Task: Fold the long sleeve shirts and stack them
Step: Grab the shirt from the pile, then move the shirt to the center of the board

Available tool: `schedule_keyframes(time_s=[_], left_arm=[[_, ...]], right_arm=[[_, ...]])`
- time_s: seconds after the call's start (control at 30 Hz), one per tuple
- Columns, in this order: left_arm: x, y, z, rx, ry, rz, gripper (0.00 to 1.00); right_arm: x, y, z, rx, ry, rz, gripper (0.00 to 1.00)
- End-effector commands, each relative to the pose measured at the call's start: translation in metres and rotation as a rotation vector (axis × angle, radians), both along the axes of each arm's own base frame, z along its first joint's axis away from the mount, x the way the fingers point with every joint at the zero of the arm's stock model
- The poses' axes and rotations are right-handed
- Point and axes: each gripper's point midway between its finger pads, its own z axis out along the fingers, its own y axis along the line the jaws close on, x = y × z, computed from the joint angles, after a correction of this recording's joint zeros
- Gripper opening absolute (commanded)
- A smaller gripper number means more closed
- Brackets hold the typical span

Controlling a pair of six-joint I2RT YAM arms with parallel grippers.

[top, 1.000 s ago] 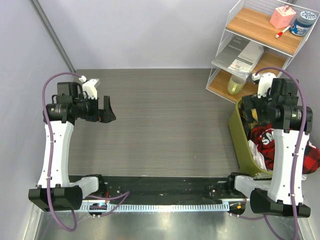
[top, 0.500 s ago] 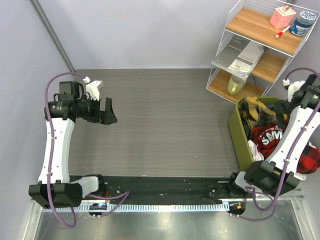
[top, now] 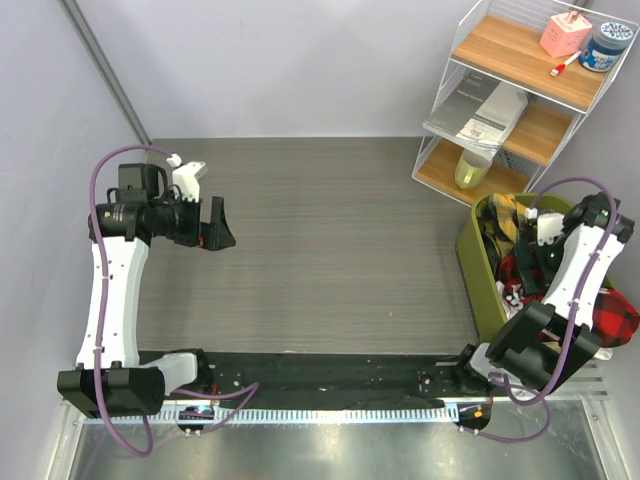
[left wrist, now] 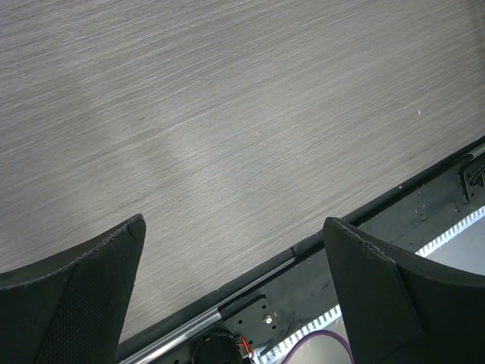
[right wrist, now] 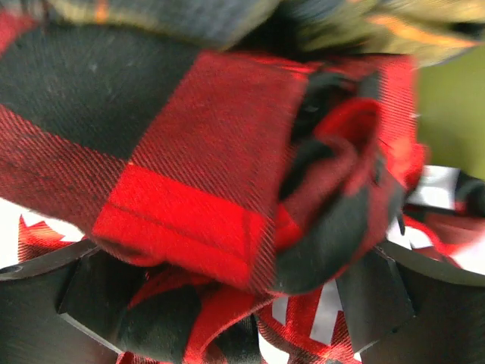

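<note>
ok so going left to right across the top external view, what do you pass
left end effector → wood-grain table → olive green bin → red-and-black check shirt spilling out at the far right

The left pincer [top: 217, 222] hangs raised and slanted, jaws wide apart; the right pincer [right wrist: 227, 299] points downward, jaws equally wide.

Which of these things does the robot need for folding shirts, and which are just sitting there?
For the job: red-and-black checked shirt, yellow plaid garment, green bin.
Just lying about: wire shelf, pink box, blue-lidded jar, yellowish cup.
</note>
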Motion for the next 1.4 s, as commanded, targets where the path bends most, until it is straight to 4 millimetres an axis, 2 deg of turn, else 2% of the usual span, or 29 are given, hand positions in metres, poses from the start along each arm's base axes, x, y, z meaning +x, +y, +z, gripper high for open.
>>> schedule_keyframes(time_s=[0.0, 0.03, 0.07, 0.1, 0.13, 0.17, 0.2, 0.23, 0.27, 0.33, 0.37, 0.4, 0.43, 0.47, 0.63, 0.77, 0.9, 0.93, 0.97, 1.03, 1.07, 1.1, 1.13, 1.17, 1.2, 1.23, 1.27, 1.3, 1.37], left_arm=[[-0.001, -0.005, 0.002, -0.017, -0.009, -0.03, 1.0], [0.0, -0.005, 0.002, -0.02, -0.009, -0.028, 1.0], [0.001, -0.005, 0.003, -0.023, -0.011, -0.026, 1.0], [0.002, -0.006, 0.004, -0.026, -0.013, -0.027, 1.0], [0.003, -0.006, 0.005, -0.03, -0.013, -0.027, 1.0], [0.005, -0.006, 0.004, -0.032, -0.01, -0.025, 1.0], [0.006, -0.006, 0.005, -0.032, -0.012, -0.024, 1.0], [0.008, -0.006, 0.007, -0.03, -0.016, -0.022, 1.0], [0.009, -0.005, 0.008, -0.027, -0.021, -0.019, 1.0], [0.013, -0.002, 0.011, -0.01, -0.037, -0.003, 1.0], [0.015, -0.001, 0.013, -0.005, -0.045, 0.001, 1.0], [0.017, 0.001, 0.015, 0.001, -0.056, 0.004, 1.0], [0.018, 0.002, 0.017, 0.009, -0.068, 0.012, 1.0], [0.022, 0.003, 0.021, 0.011, -0.082, 0.016, 1.0], [0.033, 0.008, 0.034, 0.003, -0.107, 0.092, 1.0], [0.046, 0.015, 0.054, -0.018, -0.16, 0.159, 1.0], [0.054, 0.022, 0.067, -0.07, -0.181, 0.242, 1.0], [0.056, 0.026, 0.07, -0.077, -0.193, 0.264, 1.0], [0.057, 0.027, 0.072, -0.094, -0.192, 0.287, 1.0], [0.061, 0.032, 0.074, -0.104, -0.204, 0.313, 1.0], [0.062, 0.033, 0.075, -0.107, -0.205, 0.318, 1.0], [0.063, 0.034, 0.076, -0.103, -0.206, 0.324, 1.0], [0.064, 0.035, 0.075, -0.099, -0.203, 0.328, 1.0], [0.065, 0.037, 0.074, -0.094, -0.201, 0.332, 1.0], [0.065, 0.038, 0.073, -0.089, -0.197, 0.336, 1.0], [0.065, 0.04, 0.071, -0.078, -0.193, 0.345, 1.0], [0.064, 0.042, 0.069, -0.07, -0.189, 0.353, 1.0], [0.064, 0.045, 0.068, -0.063, -0.193, 0.364, 1.0], [0.061, 0.05, 0.067, -0.042, -0.195, 0.387, 1.0]], right_arm=[[-0.048, 0.04, -0.004, 0.119, 0.114, 0.025, 1.0], [-0.048, 0.041, -0.003, 0.117, 0.104, 0.021, 0.88], [-0.045, 0.04, 0.001, 0.106, 0.087, 0.016, 0.7], [-0.039, 0.043, 0.007, 0.113, 0.041, 0.012, 0.33], [-0.034, 0.042, 0.015, 0.102, 0.003, 0.001, 0.19], [-0.023, 0.036, 0.035, 0.059, -0.068, -0.003, 0.05], [-0.015, 0.036, 0.048, 0.05, -0.13, -0.002, 0.01], [-0.009, 0.036, 0.064, 0.024, -0.193, -0.004, 0.01], [0.002, 0.032, 0.096, -0.028, -0.296, -0.005, 0.01], [0.018, 0.048, 0.138, -0.029, -0.484, 0.044, 0.01], [0.025, 0.058, 0.175, -0.052, -0.618, 0.069, 0.01], [0.029, 0.07, 0.194, -0.037, -0.698, 0.099, 0.01], [0.036, 0.09, 0.212, 0.029, -0.794, 0.154, 0.01], [0.04, 0.1, 0.236, 0.036, -0.874, 0.18, 0.01], [0.059, 0.153, 0.292, 0.314, -1.086, 0.274, 0.01], [0.074, 0.174, 0.331, 0.511, -1.205, 0.3, 0.01], [0.087, 0.188, 0.386, 0.605, -1.366, 0.409, 0.01], [0.091, 0.19, 0.39, 0.728, -1.355, 0.328, 0.01], [0.095, 0.196, 0.413, 0.717, -1.432, 0.425, 0.01], [0.11, 0.201, 0.424, 0.828, -1.433, 0.399, 0.01], [0.122, 0.217, 0.413, 0.905, -1.355, 0.393, 0.01], [0.142, 0.221, 0.404, 0.882, -1.327, 0.331, 0.01], [0.173, 0.223, 0.402, 0.779, -1.322, 0.391, 0.01], [0.181, 0.236, 0.375, 0.793, -1.2, 0.341, 0.01], [0.188, 0.264, 0.371, 0.809, -1.172, 0.385, 0.01], [0.2, 0.273, 0.359, 0.823, -1.139, 0.376, 0.01], [0.208, 0.284, 0.364, 0.822, -1.174, 0.412, 0.01], [0.207, 0.312, 0.361, 0.815, -1.17, 0.456, 0.01], [0.211, 0.339, 0.358, 0.784, -1.174, 0.536, 0.01]])
